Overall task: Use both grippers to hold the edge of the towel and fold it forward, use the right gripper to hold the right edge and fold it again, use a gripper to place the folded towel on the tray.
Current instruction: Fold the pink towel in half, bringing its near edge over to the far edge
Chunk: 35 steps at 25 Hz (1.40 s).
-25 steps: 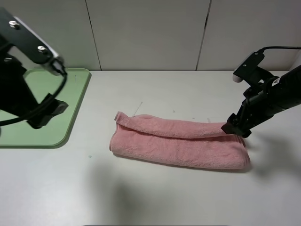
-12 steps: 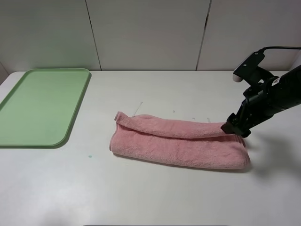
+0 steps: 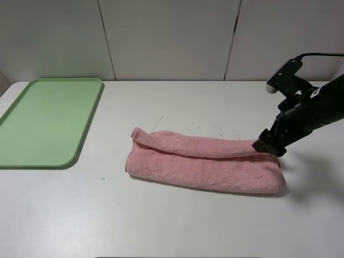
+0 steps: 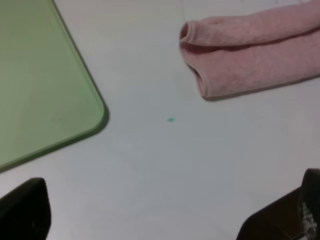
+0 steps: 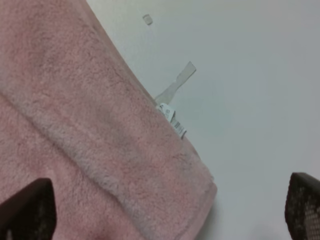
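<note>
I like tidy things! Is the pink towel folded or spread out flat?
Folded. The towel lies on the table as a long narrow strip, one layer lapped over another.

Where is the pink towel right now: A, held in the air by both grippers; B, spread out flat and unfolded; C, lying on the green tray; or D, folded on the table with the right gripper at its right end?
D: the towel lies folded on the table, clear of the tray, with the right gripper at its right end.
</note>
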### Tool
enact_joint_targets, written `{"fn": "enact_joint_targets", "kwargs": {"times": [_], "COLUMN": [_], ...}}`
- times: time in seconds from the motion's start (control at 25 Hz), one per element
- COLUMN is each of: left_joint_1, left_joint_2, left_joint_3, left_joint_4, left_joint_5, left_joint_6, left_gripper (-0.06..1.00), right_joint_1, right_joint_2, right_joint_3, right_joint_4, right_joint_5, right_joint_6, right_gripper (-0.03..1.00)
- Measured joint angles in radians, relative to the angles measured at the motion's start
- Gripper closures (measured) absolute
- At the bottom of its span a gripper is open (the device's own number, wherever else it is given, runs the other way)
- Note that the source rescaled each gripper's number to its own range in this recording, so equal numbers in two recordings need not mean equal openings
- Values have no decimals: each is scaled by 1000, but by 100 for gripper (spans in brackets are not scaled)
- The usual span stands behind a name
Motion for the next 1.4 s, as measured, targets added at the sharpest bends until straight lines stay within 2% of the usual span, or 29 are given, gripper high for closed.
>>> {"fn": "enact_joint_targets", "kwargs": {"times": [0.24,0.48,0.76,0.84,1.0,1.24,1.4], "left_joint_1": [0,0,1,24,161,431,548], "left_joint_2": [-19,-19,-19,-19,-19,-19,-60], "left_joint_3": [117,122,122,122,122,122,124], "left_joint_4": [-16,-54,-53,-50,-45,-99,-131], "left_joint_5": [-33,-48,-52,-52,-52,-52,-53], "left_joint_6": [35,108,126,126,126,145,177], "left_gripper": [-6,-6,-6,-6,-6,-6,-6], "right_joint_1": [0,0,0,0,0,0,0], "right_joint_2": [0,0,0,0,0,0,0], "right_joint_3": [0,0,0,0,0,0,0], "right_joint_4": [3,8,15,20,31,34,34], "right_joint_5": [-14,-17,-20,-23,-24,-29,-29], "right_joint_6": [0,3,6,7,7,7,7], "right_gripper": [-3,-3,-3,-3,-3,-3,-3]}}
